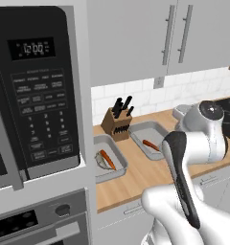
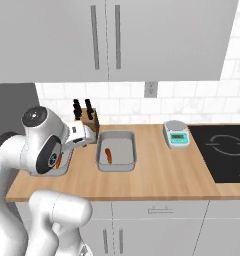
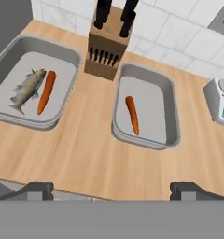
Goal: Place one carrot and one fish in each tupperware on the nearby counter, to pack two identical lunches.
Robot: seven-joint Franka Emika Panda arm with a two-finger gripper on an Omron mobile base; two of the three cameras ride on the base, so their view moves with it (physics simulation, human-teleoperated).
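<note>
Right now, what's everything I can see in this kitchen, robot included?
Tupperware: two, grey, on the counter; one left of the knife block, one right of it.
Carrots: two, orange; one in the left tray, one in the right.
Fish: one, grey, in the left tray beside its carrot.
Knife block: one, brown with black handles, at the wall between the trays.
Kitchen scale: one, pale grey, right of the right tray.
Stovetop: one, black, far right.
Counter: one, light-brown wood.
Microwave: one, black, far left.
Wall cabinets: grey, above.
Gripper: one, dark fingertips, open, holding nothing, above the counter's front edge.
</note>
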